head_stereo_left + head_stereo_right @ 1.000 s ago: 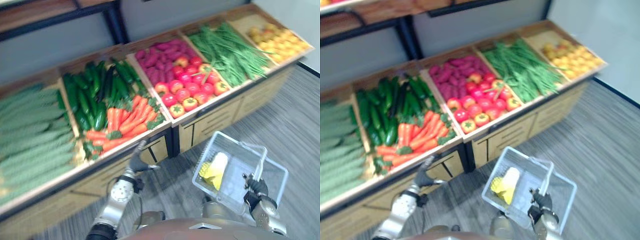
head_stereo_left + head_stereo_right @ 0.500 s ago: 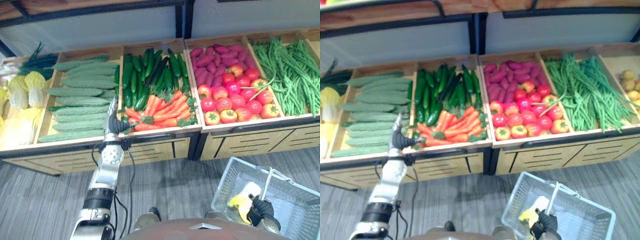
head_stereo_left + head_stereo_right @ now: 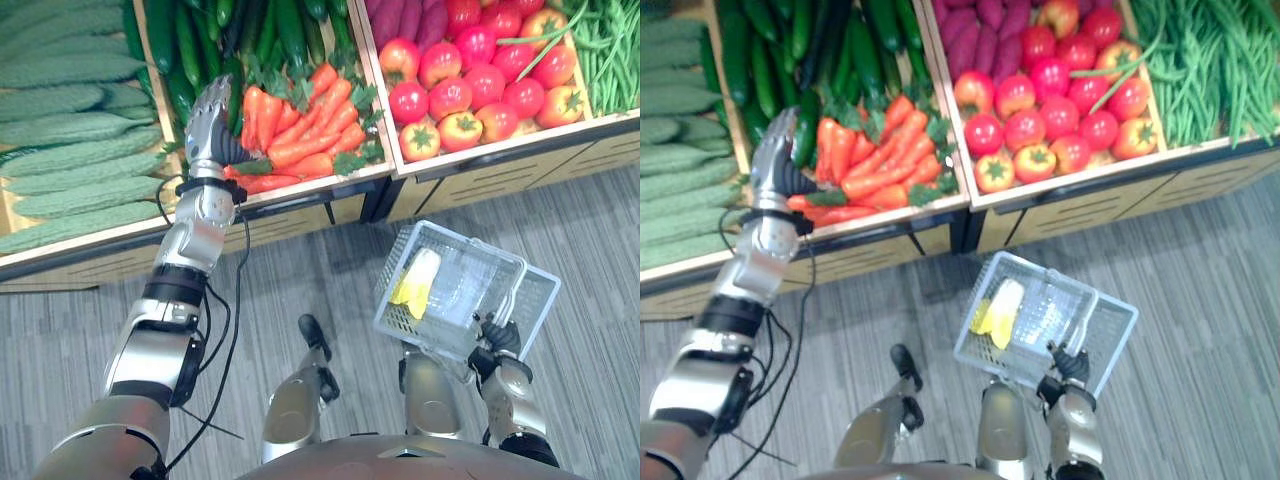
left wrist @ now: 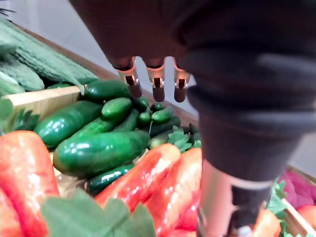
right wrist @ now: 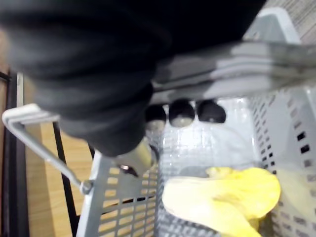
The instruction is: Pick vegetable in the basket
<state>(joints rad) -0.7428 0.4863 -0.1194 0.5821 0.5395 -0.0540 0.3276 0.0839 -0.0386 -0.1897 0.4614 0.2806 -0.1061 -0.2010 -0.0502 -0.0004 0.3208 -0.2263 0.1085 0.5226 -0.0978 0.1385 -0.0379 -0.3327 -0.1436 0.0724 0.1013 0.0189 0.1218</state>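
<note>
My left hand (image 3: 212, 118) reaches over the wooden stand, open, its straight fingers (image 4: 157, 88) hovering above the left edge of the orange carrots (image 3: 300, 135) beside the dark green cucumbers (image 4: 98, 150); it holds nothing. My right hand (image 3: 497, 340) is low at the right, shut on the grey handle (image 5: 237, 58) of a grey-blue plastic basket (image 3: 462, 242) hanging over the floor. A pale yellow leafy vegetable (image 3: 415, 280) lies in the basket's left end, also in the right wrist view (image 5: 222, 197).
On the stand, bumpy light green gourds (image 3: 70, 130) lie left of the cucumbers. Red and orange tomatoes (image 3: 470, 90), purple sweet potatoes (image 3: 410, 20) and green beans (image 3: 610, 40) fill the compartments to the right. Grey striped floor (image 3: 330, 270) lies between stand and basket.
The camera has dipped towards the stand's front and the floor. My left hand moved from the stand's front edge to over the carrots. The basket stays in my right hand.
</note>
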